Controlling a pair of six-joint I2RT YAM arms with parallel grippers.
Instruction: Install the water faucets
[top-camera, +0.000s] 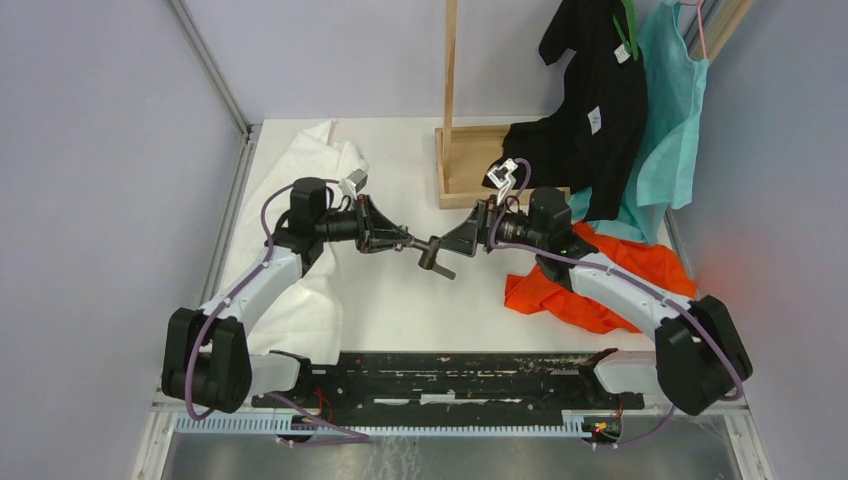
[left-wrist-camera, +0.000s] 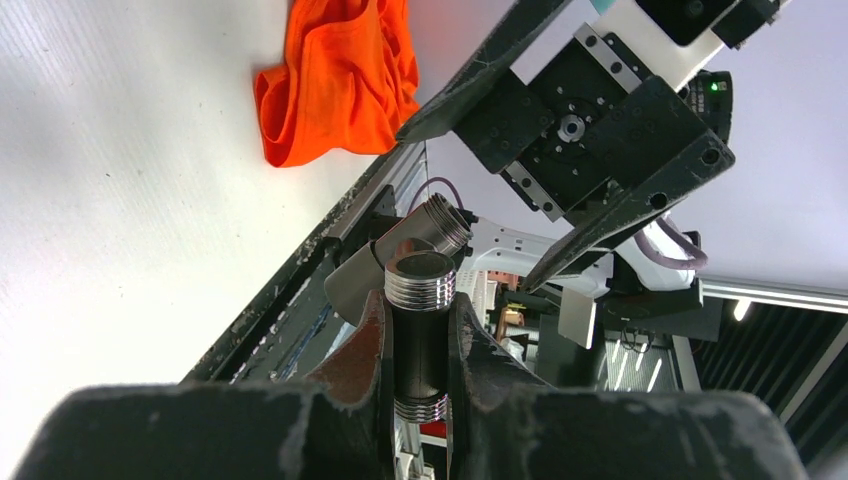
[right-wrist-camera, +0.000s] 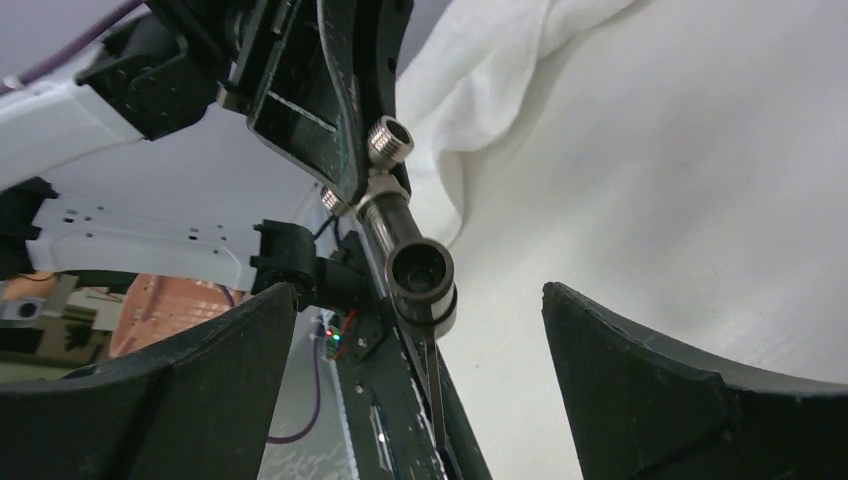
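Far left: a white cloth (top-camera: 320, 170) lies on the table (top-camera: 400, 320), partly under the left arm.

The left gripper (top-camera: 400, 241) is clamped on the water faucets (top-camera: 434, 256); in the left wrist view its fingers (left-wrist-camera: 360, 360) press both sides of a dark threaded barrel (left-wrist-camera: 420, 330), and a 2nd threaded end (left-wrist-camera: 440, 225) branches off behind it. The fittings hang in the air above the table centre, between the 2 grippers; they appear joined as 1 piece, but how far the threads are seated cannot be told.

The right gripper (top-camera: 463, 236) faces them with its jaws wide apart; its fingers (right-wrist-camera: 650, 380) stand on either side of the open bore (right-wrist-camera: 420, 275) and touch nothing.

Further right: a wooden stand (top-camera: 470, 165); a black garment (top-camera: 600, 110); a teal garment (top-camera: 670, 120); an orange cloth (top-camera: 600, 290).

Risks:
- Support comes from 1 grip only; if the joint is loose, the outer fitting can drop to the table.
- A right-hand closure off the barrel axis can cross-thread the joint or twist the part within the left jaws.
- Slip is likely on smooth metal.
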